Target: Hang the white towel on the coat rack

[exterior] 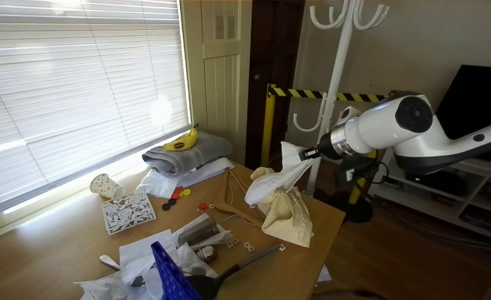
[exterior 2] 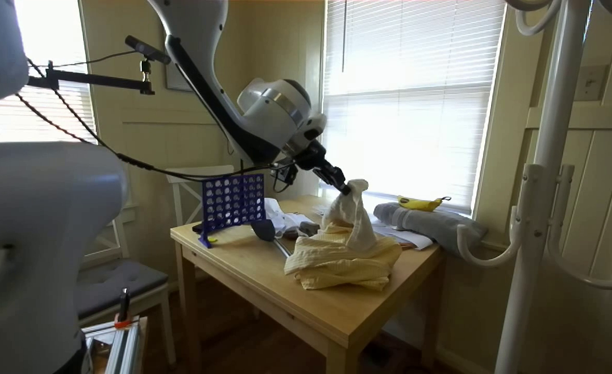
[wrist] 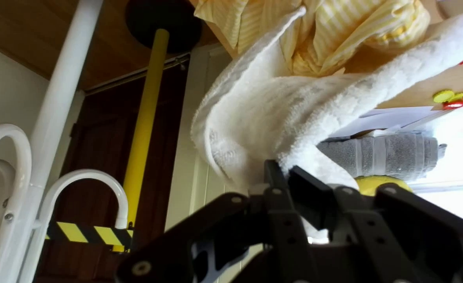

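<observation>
My gripper [wrist: 283, 165] is shut on the white towel [wrist: 255, 118], pinching it near one edge. In an exterior view, the towel [exterior: 272, 183] droops from the fingertips, its lower part resting against or just over the yellowish cloth; contact is hard to tell. From another side too, the gripper [exterior 2: 345, 189] has the towel [exterior 2: 362, 221] hanging above that cloth. The coat rack [exterior: 340, 66] is a white pole with curved hooks, standing beyond the table corner, apart from the towel. Its lower hooks [wrist: 86, 175] show at the left of the wrist view.
The striped yellowish cloth [exterior: 289, 218] is bunched on the table [exterior 2: 306, 311] near its corner. A wooden hanger [exterior: 239, 213], a black spatula [exterior: 249, 260], papers and a blue game frame [exterior 2: 233, 205] share the tabletop. A yellow-and-black barrier tape [exterior: 303, 93] runs behind the rack.
</observation>
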`<state>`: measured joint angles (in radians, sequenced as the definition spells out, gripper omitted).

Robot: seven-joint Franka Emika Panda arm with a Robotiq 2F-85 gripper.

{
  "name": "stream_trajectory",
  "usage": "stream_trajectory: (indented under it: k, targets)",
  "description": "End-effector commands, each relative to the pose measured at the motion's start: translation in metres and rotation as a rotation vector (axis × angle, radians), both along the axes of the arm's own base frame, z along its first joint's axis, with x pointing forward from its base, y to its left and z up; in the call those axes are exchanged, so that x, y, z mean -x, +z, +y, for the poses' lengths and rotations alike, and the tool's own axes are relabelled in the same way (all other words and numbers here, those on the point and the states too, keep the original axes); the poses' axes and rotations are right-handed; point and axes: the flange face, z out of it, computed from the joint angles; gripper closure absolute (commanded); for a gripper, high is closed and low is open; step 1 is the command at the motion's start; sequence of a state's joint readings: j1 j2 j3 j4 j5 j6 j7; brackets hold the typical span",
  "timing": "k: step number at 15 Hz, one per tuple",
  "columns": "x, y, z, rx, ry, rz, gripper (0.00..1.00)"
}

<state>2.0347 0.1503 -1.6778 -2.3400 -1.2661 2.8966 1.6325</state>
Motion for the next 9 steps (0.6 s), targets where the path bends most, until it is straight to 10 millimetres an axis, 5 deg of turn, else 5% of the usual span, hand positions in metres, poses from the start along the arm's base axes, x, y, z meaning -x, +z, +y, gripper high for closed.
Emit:
stream_trajectory:
  k: [1,5,9]
  targets:
    - [-0.004,-0.011,-0.058,-0.054,0.079,0.07,0.98]
    - [-0.009,-0.024,-0.114,-0.059,0.014,0.118,0.98]
    - [-0.011,-0.022,-0.12,-0.031,-0.013,0.103,0.92]
